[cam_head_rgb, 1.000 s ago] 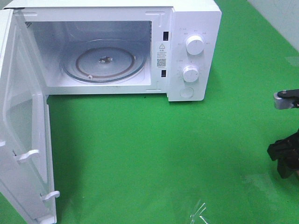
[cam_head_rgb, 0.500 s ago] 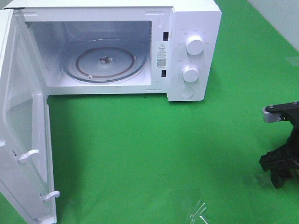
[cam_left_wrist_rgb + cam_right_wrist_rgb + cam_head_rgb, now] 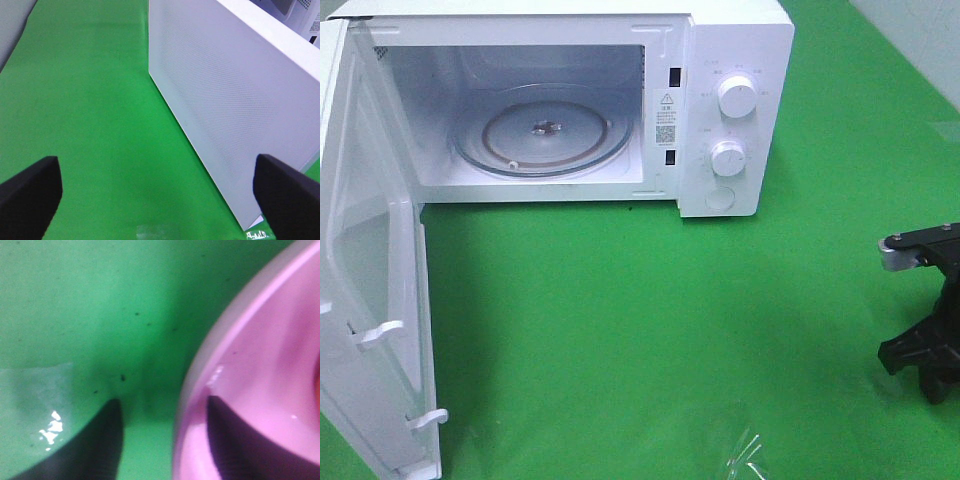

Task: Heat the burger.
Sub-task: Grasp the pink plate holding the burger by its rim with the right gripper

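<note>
Pink plate rim sits btwn R gripper's parted fingers, not yet pinched, prob. for lifting toward the open microwave; L gripper gapes empty.

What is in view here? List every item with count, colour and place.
microwave: one, white, at the back of the mat
door: one, white, swung fully open at the microwave's left
turntable: one, clear glass, inside the cavity, nothing on it
knobs: two, white, stacked on the control panel
button: one, white, below the knobs
mat: one, green, under everything
clear film: one scrap, see-through, near edge of the mat
plate: one, pink, at the right pincer
left pincer: black, open, beside the door's outer face
right pincer: black, open, astride the plate's rim
</note>
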### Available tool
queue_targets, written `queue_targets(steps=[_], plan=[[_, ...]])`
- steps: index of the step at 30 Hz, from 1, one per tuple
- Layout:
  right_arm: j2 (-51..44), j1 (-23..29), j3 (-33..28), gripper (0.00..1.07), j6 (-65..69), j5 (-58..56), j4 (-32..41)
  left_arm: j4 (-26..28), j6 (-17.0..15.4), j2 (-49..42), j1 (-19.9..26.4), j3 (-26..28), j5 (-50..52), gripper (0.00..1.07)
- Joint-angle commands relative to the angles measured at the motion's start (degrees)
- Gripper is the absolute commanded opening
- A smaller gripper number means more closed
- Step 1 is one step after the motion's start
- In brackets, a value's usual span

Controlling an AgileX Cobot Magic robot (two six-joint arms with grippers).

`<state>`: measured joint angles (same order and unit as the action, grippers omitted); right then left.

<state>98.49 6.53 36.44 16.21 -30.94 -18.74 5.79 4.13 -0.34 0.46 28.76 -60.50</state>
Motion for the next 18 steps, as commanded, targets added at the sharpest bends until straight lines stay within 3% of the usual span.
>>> queue_targets(steps=[1,2,3,4,6,18], plan=[[0.2,-0.5,-0.3,0.30,2.6,0.1,-3.3,0.1,-0.1,-1.1,0.0,-0.2,0.9,0.96],[0.2,-0.5,-0.3,0.16,3.8,0.5,-4.7,0.1,-0.1,-1.1,0.0,-0.2,0.9,0.96],[0.2,-0.5,-0.3,0.16,3.8,0.5,-4.7,0.1,-0.1,-1.1,0.0,-0.2,0.9,0.96],[0.2,-0.5,-0.3,0.05,4.0,0.7,-4.8,0.1,-0.1,-1.1,0.0,-0.2,0.9,0.96],[0.2,-0.5,-0.3,0.00,4.0,0.7,-4.5,0.1,-0.1,-1.1,0.0,-0.2,0.9,0.96],[0.2,-0.2,0.2,0.00,6.4,-0.3,-4.4,0.1,-0.1,-1.1,0.0,-0.2,0.9,0.96]])
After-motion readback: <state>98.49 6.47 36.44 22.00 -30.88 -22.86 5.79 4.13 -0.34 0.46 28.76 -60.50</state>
